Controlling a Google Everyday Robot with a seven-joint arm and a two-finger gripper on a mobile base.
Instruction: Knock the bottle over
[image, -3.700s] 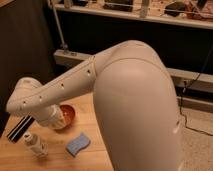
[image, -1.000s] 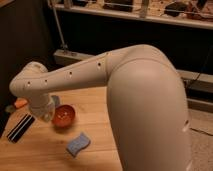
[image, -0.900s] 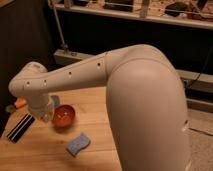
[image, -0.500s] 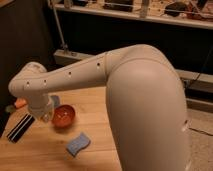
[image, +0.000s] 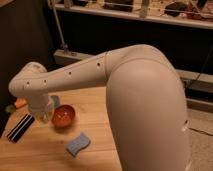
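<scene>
My big white arm reaches from the right across to the left over the wooden table (image: 45, 155). Its wrist ends just left of the red bowl (image: 63, 116). My gripper (image: 42, 116) points down there as a pale shape well above the table, mostly covered by the wrist. The bottle does not show anywhere; it is either hidden behind the wrist and gripper or out of view.
A blue sponge (image: 78, 143) lies in front of the red bowl. A black-and-white striped object (image: 20, 127) lies at the left edge, with an orange item (image: 20, 103) and a green one (image: 9, 108) behind it. Dark shelving stands beyond the table.
In the oldest frame the bottle stood upright at the front left and the arm was lower. It no longer shows. Over the last second nothing has visibly moved.
</scene>
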